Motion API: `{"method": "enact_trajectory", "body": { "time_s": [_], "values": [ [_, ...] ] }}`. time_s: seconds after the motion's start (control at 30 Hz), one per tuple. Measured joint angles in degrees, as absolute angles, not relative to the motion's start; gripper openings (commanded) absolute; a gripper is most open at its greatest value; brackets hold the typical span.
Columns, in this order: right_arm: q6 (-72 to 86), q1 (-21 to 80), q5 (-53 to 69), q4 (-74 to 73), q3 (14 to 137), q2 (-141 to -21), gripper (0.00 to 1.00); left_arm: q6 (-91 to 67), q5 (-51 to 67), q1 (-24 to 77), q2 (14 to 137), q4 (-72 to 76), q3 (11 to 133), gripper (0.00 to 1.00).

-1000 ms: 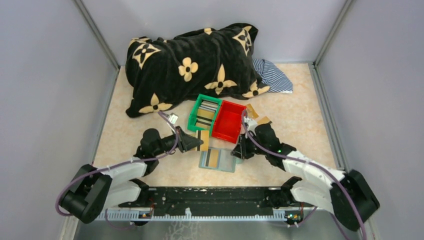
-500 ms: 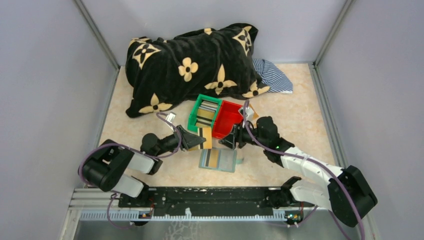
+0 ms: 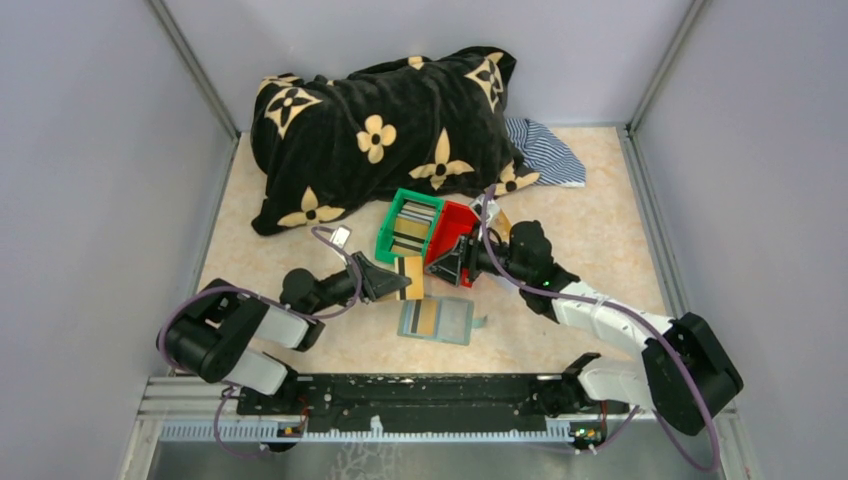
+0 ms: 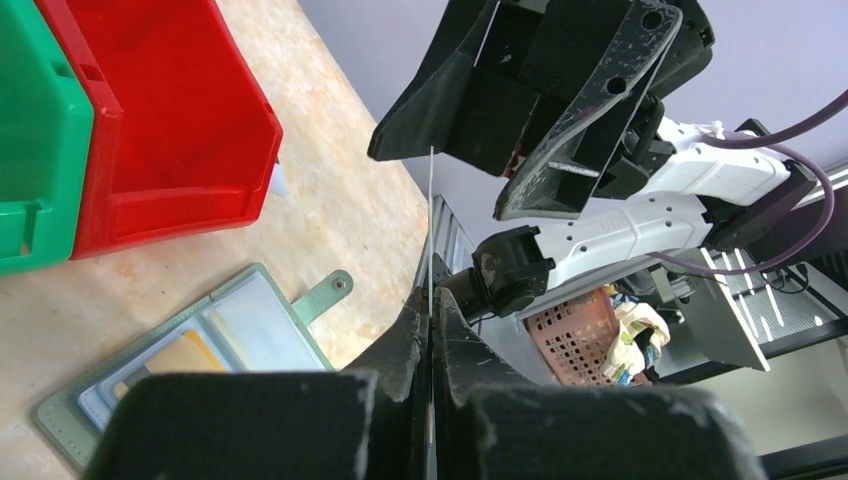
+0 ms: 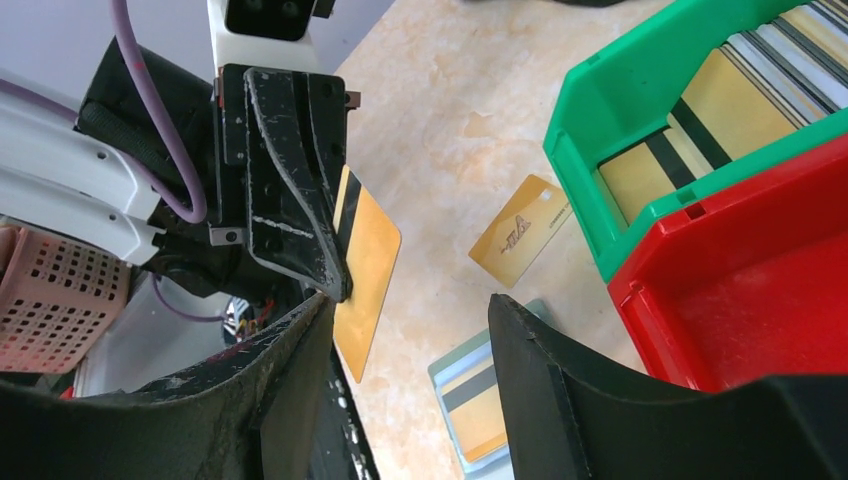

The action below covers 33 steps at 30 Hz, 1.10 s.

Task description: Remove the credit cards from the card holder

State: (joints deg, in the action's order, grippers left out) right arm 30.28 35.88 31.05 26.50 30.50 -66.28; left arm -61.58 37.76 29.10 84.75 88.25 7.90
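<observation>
Gold card [image 5: 368, 270], black stripe along the gripped edge, is pinched in the left claw [image 3: 390, 279] and held off the table [image 3: 600, 250] just in front of the green bin [image 3: 383, 238]. Its long axis lies across the line between the claws, free long edge toward the right claw [image 5: 410, 300], whose jaws gape; that edge sits by one finger [image 5: 280, 400], not in the gap. Holder [image 3: 437, 320] lies open, flat, on the near side of both, another card inside

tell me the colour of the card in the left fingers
Gold card with a black stripe; right wrist view.
</observation>
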Motion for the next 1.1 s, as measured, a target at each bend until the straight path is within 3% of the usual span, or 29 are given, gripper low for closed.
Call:
{"method": "enact_trajectory", "body": {
  "time_s": [0.77,0.97,1.1],
  "values": [
    [32.25,36.01,36.58,32.38,30.55,-70.94,0.5,-62.39,38.0,30.83,86.19,88.33,11.79,0.0],
    [32.69,36.25,37.78,33.82,30.55,-71.35,0.37,-62.39,38.06,31.14,86.41,88.33,12.12,0.0],
    [32.8,36.25,37.93,33.89,30.55,-71.37,0.34,-62.39,38.11,31.14,86.54,88.31,12.19,0.0]
  ]
}}
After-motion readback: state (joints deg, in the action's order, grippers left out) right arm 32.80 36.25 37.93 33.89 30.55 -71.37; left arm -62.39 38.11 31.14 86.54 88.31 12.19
